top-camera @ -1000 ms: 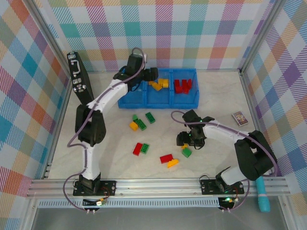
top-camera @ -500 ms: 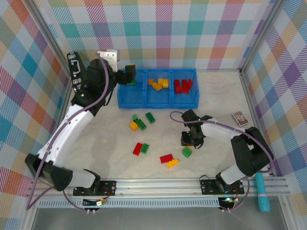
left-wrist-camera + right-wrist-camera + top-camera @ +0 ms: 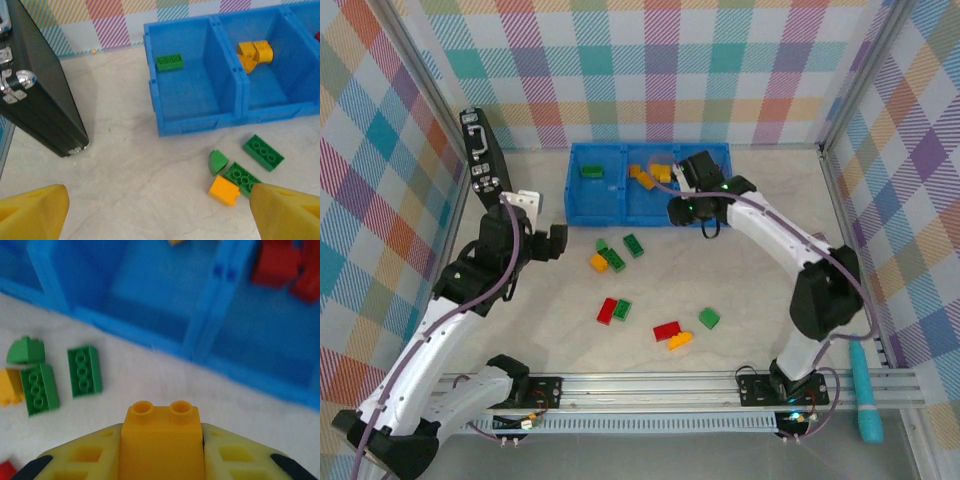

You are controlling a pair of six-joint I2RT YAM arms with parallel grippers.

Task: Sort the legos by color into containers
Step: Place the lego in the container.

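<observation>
jaws of the right gripper (image 3: 161,456) pinch a yellow-orange lego (image 3: 161,436) near the blue containers (image 3: 204,336); left gripper (image 3: 160,212) gapes wide, holding nothing.

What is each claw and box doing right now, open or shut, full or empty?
left gripper: open, empty
right gripper: shut on yellow brick
black case: shut
left bin: holds one green brick
middle bin: holds yellow bricks
right bin: holds red bricks
</observation>
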